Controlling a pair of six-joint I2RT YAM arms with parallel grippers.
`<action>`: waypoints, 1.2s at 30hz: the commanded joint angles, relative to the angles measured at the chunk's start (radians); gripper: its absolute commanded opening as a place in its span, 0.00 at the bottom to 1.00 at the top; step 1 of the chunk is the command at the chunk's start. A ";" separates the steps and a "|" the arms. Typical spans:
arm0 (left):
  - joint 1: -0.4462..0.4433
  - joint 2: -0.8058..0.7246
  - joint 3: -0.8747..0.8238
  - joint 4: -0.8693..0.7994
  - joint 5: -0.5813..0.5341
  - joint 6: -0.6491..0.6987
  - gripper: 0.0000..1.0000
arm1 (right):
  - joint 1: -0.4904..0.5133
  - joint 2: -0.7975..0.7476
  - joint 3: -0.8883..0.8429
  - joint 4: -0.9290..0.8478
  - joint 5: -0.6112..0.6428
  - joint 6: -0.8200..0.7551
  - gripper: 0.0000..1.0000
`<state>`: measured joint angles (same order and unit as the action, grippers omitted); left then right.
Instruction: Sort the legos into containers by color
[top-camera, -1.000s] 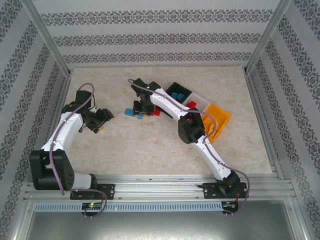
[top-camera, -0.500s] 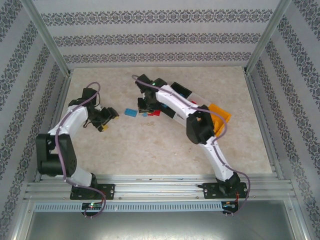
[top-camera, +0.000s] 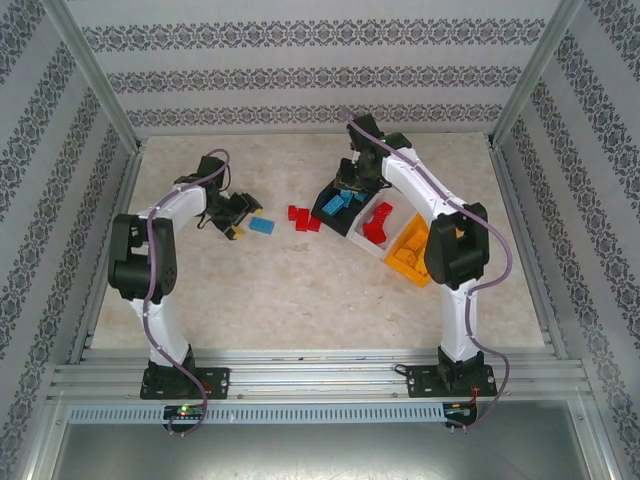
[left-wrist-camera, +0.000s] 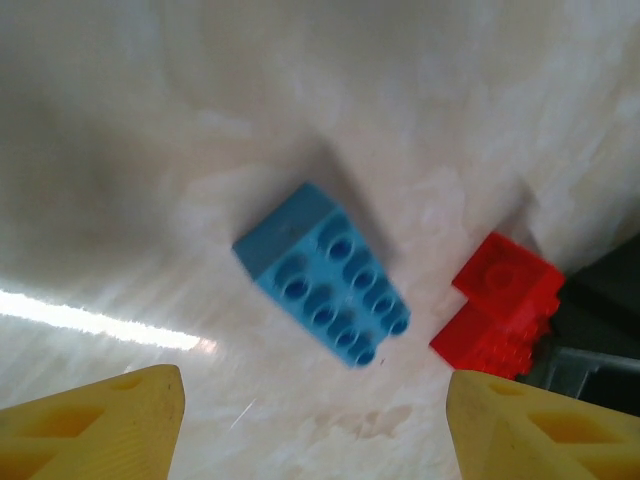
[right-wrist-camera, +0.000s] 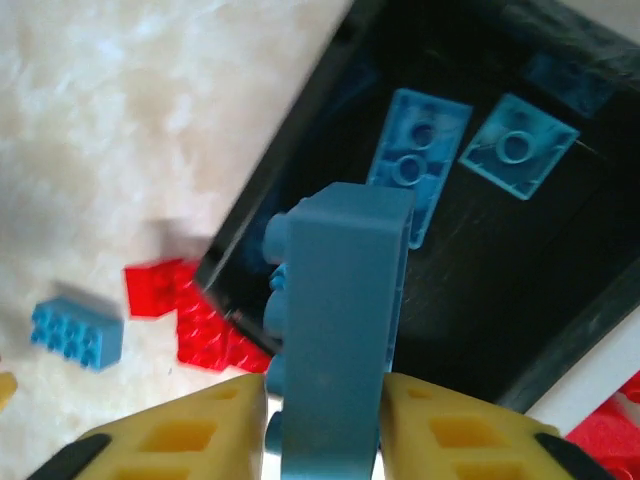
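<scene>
Our right end effector (right-wrist-camera: 325, 430) is clenched on a blue brick (right-wrist-camera: 340, 300), held on edge above the black bin (right-wrist-camera: 520, 300), where two other blues (right-wrist-camera: 420, 160) lie undersides up. Our left end effector (left-wrist-camera: 315, 430) is released, its yellow fingers (left-wrist-camera: 95, 425) spread wide with nothing between them, low over the worktop (top-camera: 300, 290). A loose blue brick (left-wrist-camera: 322, 272) lies flat just ahead of it, studs up. A cluster of red bricks (left-wrist-camera: 500, 305) sits beside the black bin. The white bin (top-camera: 388, 207), next along, holds reds (top-camera: 377, 225), and the orange bin (top-camera: 420, 228) holds yellows (top-camera: 403, 258).
</scene>
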<state>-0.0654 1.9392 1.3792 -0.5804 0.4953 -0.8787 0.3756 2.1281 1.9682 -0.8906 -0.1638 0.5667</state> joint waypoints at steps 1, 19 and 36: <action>-0.013 0.059 0.078 -0.013 -0.022 -0.039 0.70 | -0.008 0.021 0.063 -0.012 0.020 -0.040 0.45; -0.072 0.257 0.200 -0.091 -0.058 -0.081 0.52 | 0.011 -0.280 -0.317 0.120 -0.007 0.008 0.52; -0.072 0.133 0.163 -0.006 0.035 -0.148 0.34 | -0.019 -0.402 -0.476 0.149 0.010 0.006 0.53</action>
<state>-0.1249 2.1319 1.5623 -0.6376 0.4828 -0.9630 0.3683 1.7668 1.5227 -0.7494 -0.1577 0.5697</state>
